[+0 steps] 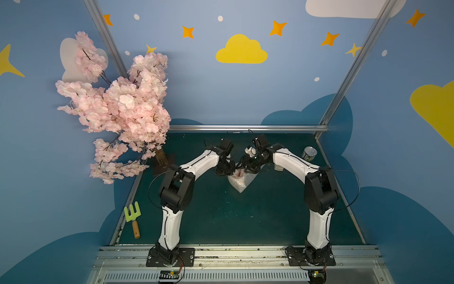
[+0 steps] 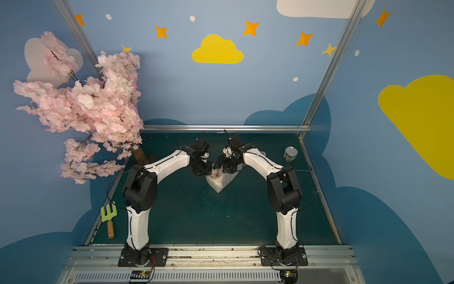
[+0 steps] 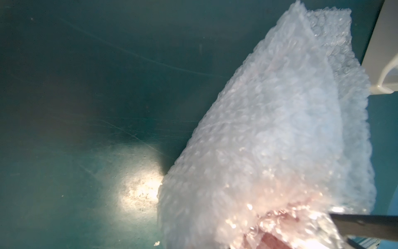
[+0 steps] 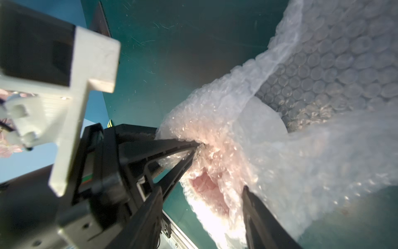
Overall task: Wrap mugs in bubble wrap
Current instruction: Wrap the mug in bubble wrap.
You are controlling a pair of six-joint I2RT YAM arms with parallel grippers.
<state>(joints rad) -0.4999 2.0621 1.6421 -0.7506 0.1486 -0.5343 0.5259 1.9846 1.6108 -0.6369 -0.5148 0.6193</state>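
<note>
The mug (image 1: 238, 174) is in the middle of the green table (image 1: 221, 216), toward the far side, tucked inside the bubble wrap (image 1: 240, 184). Only a bit of its red inside peeks out in both top views; the rest is hidden under the bubbly sheet, so I cannot tell if it stands up or lies on its side. The two arms meet right over it. The left gripper (image 4: 197, 145) has its two fingers pinched together on a bunched bit of the wrap, right by the mug's red mouth, as the right wrist view shows. The right gripper (image 1: 247, 168) is on the other side of that mouth. Its fingers stand wide apart; one finger (image 4: 256, 211) touches the wrap, but they squeeze nothing that I can see. A pointy corner of the wrap lies flat on the table toward the robot. I think the step now is closing the wrap over the open top, maybe by pushing the loose end into the mug. The job looks far along but not done, because red shows and flaps hang free. Next, I think the right gripper should find a loose flap near the mouth, close on it and fold it over, while the left one holds tight so the wrap does not spring open. It should go softly, so the mug does not tip or roll. The shiny can (image 1: 309, 153) is well apart, in nobody's way
</note>
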